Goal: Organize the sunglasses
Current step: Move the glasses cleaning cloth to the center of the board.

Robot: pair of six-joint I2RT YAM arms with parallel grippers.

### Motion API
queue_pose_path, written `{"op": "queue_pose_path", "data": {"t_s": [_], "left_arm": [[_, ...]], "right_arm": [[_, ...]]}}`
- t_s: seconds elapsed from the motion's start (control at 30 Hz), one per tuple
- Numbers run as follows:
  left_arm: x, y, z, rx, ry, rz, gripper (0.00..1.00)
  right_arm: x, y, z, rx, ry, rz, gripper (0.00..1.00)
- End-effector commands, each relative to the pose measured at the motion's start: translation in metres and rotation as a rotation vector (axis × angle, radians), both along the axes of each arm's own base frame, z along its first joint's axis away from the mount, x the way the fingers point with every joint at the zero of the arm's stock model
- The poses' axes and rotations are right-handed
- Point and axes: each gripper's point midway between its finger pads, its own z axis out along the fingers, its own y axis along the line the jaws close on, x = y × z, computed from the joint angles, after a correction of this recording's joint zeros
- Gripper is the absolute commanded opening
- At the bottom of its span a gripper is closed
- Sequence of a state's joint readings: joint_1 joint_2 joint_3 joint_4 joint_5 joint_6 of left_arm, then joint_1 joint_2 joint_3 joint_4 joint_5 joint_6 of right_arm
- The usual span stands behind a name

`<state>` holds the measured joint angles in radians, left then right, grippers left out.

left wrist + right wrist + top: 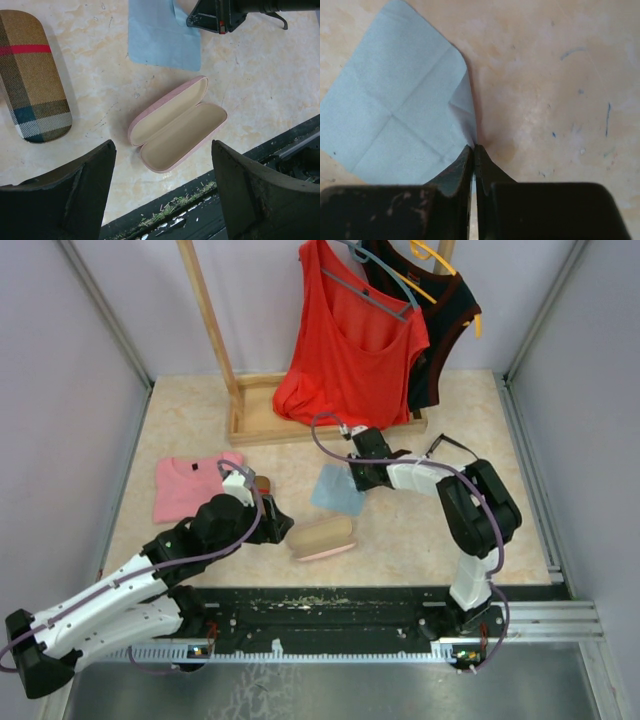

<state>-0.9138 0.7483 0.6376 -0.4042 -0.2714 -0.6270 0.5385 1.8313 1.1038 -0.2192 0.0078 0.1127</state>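
Observation:
My right gripper (474, 147) is shut on the pinched-up edge of a light blue cloth (395, 115) that lies flat on the table (337, 490). The same gripper (352, 475) shows mid-table in the top view. A thin dark frame (452, 446), apparently one pair of sunglasses, peeks out behind the right arm; the other pair is out of view. An oblong pink case (177, 125) lies open and empty, also in the top view (322, 537). My left gripper (161, 145) hovers open just off its left end, holding nothing.
A brown plaid case (32, 75) lies shut to the left of the pink one. A folded pink shirt (190, 485) sits at the left. A wooden rack base (260, 420) with a red top (350, 350) and a black garment (445, 330) stands at the back.

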Motion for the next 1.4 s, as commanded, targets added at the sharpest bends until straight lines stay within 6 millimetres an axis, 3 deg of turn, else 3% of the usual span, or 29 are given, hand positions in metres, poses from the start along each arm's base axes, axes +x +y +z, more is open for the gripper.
{"op": "queue_pose_path", "data": {"t_s": [0.0, 0.37, 0.57, 0.73, 0.83, 0.87, 0.9, 1.03, 1.1, 1.17, 1.37], "left_arm": [[0.001, 0.005, 0.003, 0.013, -0.025, 0.005, 0.83], [0.004, -0.005, -0.003, 0.02, -0.015, -0.021, 0.83], [0.008, -0.013, -0.003, 0.033, -0.015, -0.044, 0.83], [0.008, -0.021, -0.005, 0.04, -0.006, -0.077, 0.83], [0.008, -0.024, -0.007, 0.044, 0.003, -0.087, 0.82], [0.008, -0.025, -0.007, 0.044, 0.005, -0.09, 0.82], [0.007, -0.026, -0.006, 0.04, 0.005, -0.096, 0.82], [0.008, -0.023, -0.007, 0.051, 0.002, -0.087, 0.82], [0.008, -0.021, -0.009, 0.053, 0.003, -0.082, 0.83], [0.008, -0.022, -0.012, 0.052, 0.005, -0.084, 0.83], [-0.001, -0.033, -0.028, 0.019, 0.025, -0.147, 0.8]], "right_arm": [[-0.001, -0.024, 0.022, -0.015, -0.078, -0.121, 0.01], [-0.056, -0.096, 0.058, -0.085, -0.126, -0.406, 0.0], [-0.097, -0.134, 0.059, -0.159, -0.078, -0.55, 0.0], [-0.114, -0.16, 0.058, -0.261, -0.058, -0.641, 0.0], [-0.117, -0.165, 0.056, -0.292, -0.047, -0.67, 0.08], [-0.117, -0.166, 0.055, -0.305, -0.04, -0.677, 0.14], [-0.118, -0.174, 0.056, -0.357, -0.036, -0.702, 0.28], [-0.115, -0.179, 0.073, -0.354, -0.085, -0.734, 0.37], [-0.113, -0.177, 0.085, -0.315, -0.118, -0.723, 0.41], [-0.108, -0.159, 0.095, -0.228, -0.14, -0.627, 0.43], [-0.111, -0.047, 0.104, 0.274, -0.136, -0.202, 0.44]]}}
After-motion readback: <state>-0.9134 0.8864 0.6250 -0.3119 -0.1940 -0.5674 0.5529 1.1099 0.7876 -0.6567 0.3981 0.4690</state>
